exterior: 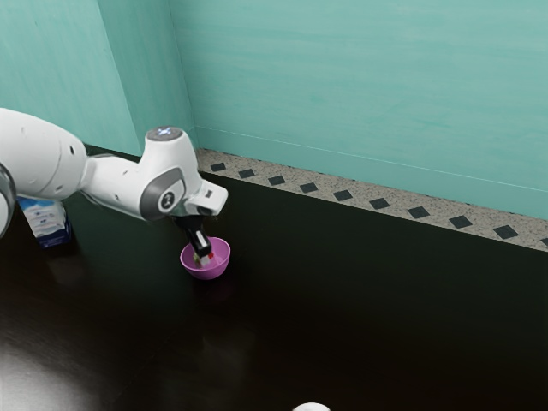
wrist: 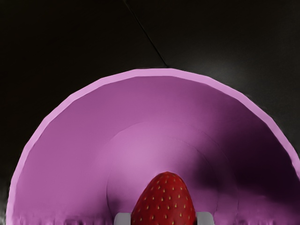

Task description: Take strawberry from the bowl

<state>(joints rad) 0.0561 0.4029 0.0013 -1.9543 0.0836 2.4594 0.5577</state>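
Over there, the gripper (exterior: 203, 255) reaches down into the pink bowl (exterior: 206, 271), pinching the strawberry (wrist: 165, 201) between its two fingers (wrist: 123, 219), the bowl's wall curving around them.

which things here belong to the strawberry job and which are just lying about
Part of the job:
- strawberry
- pink bowl around it
- pincer, shut on the strawberry

Just lying about:
- blue-and-white package
- white object, partly cut off

Glare on dark tabletop (exterior: 38, 372); bowl (wrist: 164, 72) part-shadowed.
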